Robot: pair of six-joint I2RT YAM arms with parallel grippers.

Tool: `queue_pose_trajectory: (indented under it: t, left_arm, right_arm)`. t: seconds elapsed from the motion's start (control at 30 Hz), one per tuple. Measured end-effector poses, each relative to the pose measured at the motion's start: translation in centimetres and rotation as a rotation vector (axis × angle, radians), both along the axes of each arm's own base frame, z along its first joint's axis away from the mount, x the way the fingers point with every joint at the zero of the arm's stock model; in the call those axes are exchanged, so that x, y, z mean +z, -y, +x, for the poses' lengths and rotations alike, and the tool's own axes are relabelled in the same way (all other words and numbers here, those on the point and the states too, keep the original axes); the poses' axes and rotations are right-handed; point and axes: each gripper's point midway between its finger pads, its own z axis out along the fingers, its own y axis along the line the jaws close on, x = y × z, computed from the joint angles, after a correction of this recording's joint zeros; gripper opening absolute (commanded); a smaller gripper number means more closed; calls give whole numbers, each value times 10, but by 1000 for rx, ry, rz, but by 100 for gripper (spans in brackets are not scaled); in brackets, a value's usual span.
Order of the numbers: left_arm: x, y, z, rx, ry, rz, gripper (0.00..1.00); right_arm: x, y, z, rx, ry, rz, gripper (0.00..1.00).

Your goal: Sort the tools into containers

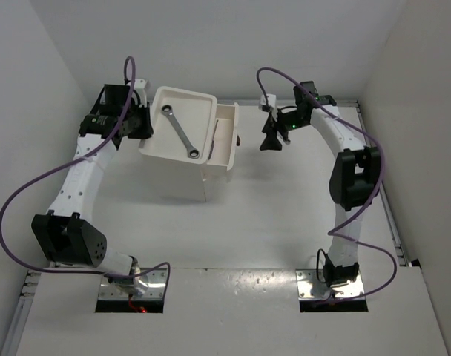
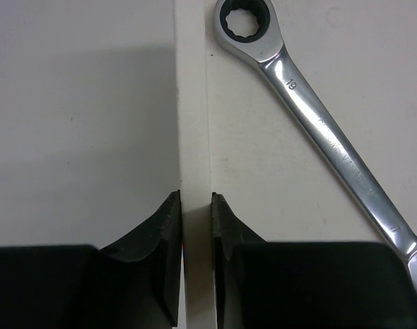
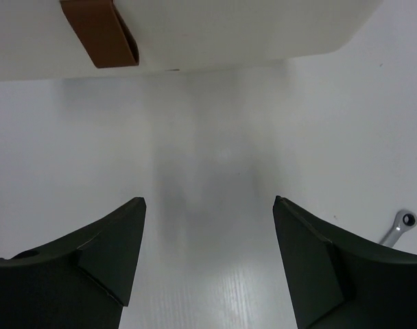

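The white drawer unit (image 1: 182, 159) has a rimmed tray top (image 1: 199, 100) with one silver wrench (image 1: 179, 131) lying in it. The wrench also shows in the left wrist view (image 2: 318, 123). My left gripper (image 1: 145, 126) is at the tray's left edge, its jaws closed on the tray rim (image 2: 193, 103). The upper drawer (image 1: 224, 137) is pulled out to the right, with its brown handle (image 3: 99, 34) facing my right gripper (image 1: 272, 141). That gripper (image 3: 208, 202) is open and empty just off the handle. The end of a second wrench (image 3: 399, 227) lies on the table by the right finger. A dark, thin tool shows in the open drawer.
White walls enclose the table on the left, back and right. The arm bases (image 1: 133, 285) sit at the near edge. White table surface (image 1: 240, 230) lies in front of the drawer unit.
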Motion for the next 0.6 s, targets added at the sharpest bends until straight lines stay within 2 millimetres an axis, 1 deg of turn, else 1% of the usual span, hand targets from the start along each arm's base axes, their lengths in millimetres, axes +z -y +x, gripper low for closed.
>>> queue_pose_trajectory:
  t: [0.13, 0.27, 0.37, 0.5, 0.6]
  left_arm:
    - [0, -1, 0, 3, 1, 16, 0]
    - [0, 0, 1, 3, 0, 25, 0]
    - [0, 1, 0, 5, 0, 30, 0]
    - [0, 1, 1, 7, 1, 36, 0]
    - [0, 1, 0, 8, 1, 38, 0]
  right_arm:
    - [5, -13, 3, 30, 20, 40, 75]
    - [14, -32, 1, 63, 30, 103, 75]
    - [15, -47, -10, 93, 9, 146, 75]
    - [15, -68, -31, 133, -34, 178, 75]
    - [21, -87, -39, 159, -38, 194, 81]
